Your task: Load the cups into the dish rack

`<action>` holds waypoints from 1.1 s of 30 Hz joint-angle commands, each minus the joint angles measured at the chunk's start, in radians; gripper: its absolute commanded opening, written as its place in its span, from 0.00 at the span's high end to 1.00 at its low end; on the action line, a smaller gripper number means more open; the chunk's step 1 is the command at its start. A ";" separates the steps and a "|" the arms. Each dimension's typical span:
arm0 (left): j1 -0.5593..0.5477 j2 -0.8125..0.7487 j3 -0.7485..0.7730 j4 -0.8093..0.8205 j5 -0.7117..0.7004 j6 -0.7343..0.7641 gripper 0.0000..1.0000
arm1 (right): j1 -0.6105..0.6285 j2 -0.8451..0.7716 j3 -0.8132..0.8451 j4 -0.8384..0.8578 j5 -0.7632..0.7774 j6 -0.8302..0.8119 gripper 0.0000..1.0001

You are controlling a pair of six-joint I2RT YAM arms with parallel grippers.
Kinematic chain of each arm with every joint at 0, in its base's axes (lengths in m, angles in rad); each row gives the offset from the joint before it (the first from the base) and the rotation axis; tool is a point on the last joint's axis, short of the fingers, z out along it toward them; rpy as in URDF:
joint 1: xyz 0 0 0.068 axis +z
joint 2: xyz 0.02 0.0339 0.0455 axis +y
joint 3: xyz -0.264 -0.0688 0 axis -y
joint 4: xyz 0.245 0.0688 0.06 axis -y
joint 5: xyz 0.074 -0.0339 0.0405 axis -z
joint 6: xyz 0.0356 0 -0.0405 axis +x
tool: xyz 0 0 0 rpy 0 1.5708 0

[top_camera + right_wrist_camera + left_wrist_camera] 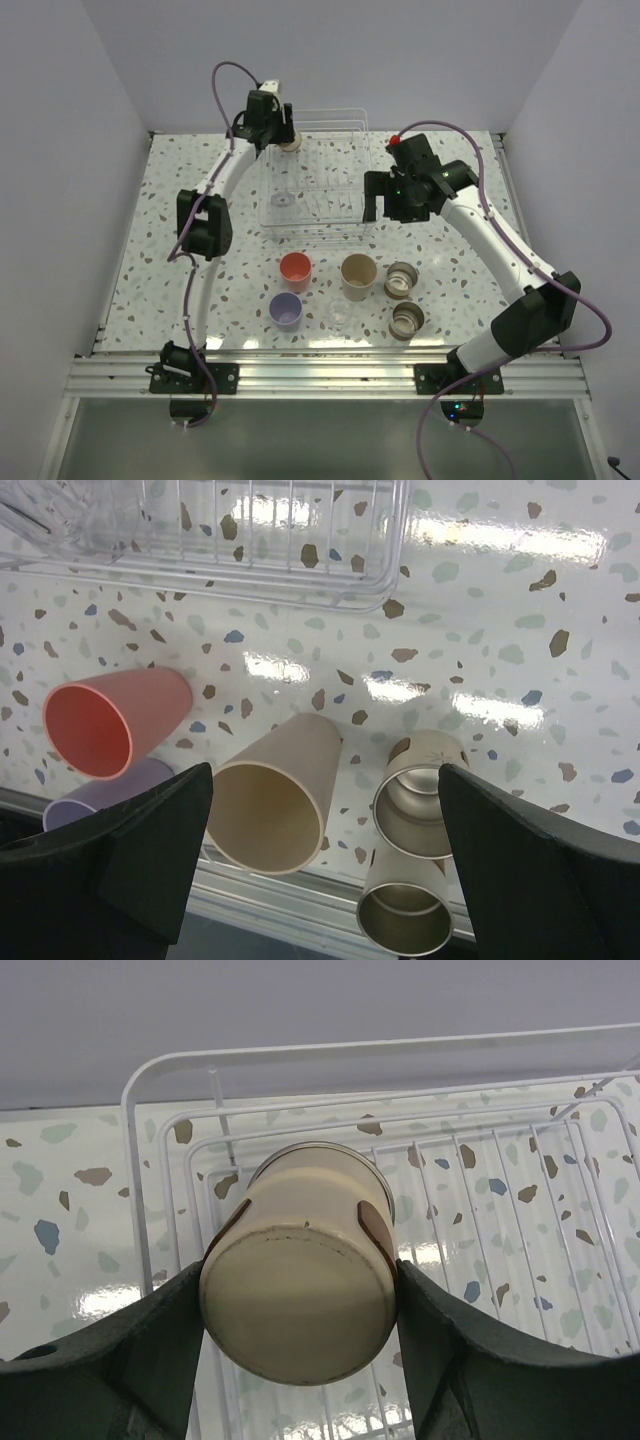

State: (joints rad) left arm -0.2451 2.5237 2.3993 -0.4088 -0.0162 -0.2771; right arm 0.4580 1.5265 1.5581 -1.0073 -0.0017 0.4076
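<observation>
Placement of the tan cup [300, 1290] into the rack [127, 1130] was, as I judged, the step in hand. Left fingers [130, 1360] clamped this cup by its sides, with its bottom toward the wrist and its mouth toward the rack, above the rack's far left corner.

To do it well, the arm needed to go down straight and slowly. The rim had to pass between the prongs, not land on top of a wire. The fingers should let go only when the cup rested on the rack's floor, because an early release could tip it.

The left arm reached far forward along the rack's left side, wrist bent down over that corner. Right fingers [150, 850] were spread wide and held nothing. They hovered off the rack's near right corner, above the beige cup [270, 800] and others on the tabletop [180, 200].
</observation>
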 commanded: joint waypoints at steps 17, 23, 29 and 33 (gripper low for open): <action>-0.040 -0.129 -0.098 -0.080 -0.079 0.088 1.00 | -0.051 -0.212 -0.165 0.138 -0.003 -0.142 0.02; -0.059 -0.157 -0.184 -0.148 -0.079 0.081 1.00 | -0.050 -0.282 -0.239 0.145 0.000 -0.128 0.02; -0.059 -0.160 -0.195 -0.185 -0.091 0.076 0.62 | -0.051 -0.319 -0.280 0.148 0.000 -0.104 0.02; -0.059 -0.146 -0.180 -0.188 -0.082 0.072 0.06 | -0.051 -0.322 -0.288 0.147 0.000 -0.098 0.02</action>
State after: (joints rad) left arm -0.3088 2.4100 2.2269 -0.5266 -0.0868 -0.2104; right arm 0.4110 1.2274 1.2793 -0.8864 -0.0013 0.2985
